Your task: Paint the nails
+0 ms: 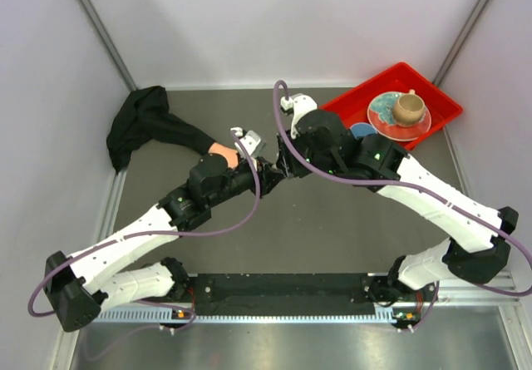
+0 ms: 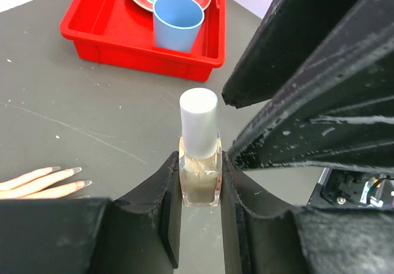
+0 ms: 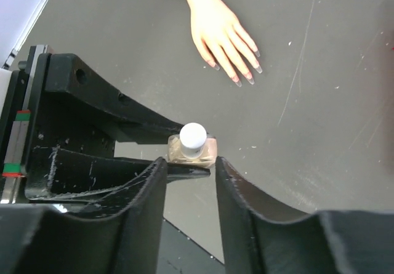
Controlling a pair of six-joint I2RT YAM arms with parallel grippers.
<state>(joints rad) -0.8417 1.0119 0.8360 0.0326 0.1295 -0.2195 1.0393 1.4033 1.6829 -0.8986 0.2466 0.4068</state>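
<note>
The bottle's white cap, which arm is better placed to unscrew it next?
Right. The left claw is shut on the bottle, holding it upright, so it is busy. The right claw is open and close by the white cap, which stands clear above the left claw's grip.

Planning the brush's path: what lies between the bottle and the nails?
Nothing: the right wrist view shows bare table between the bottle and the nails.
</note>
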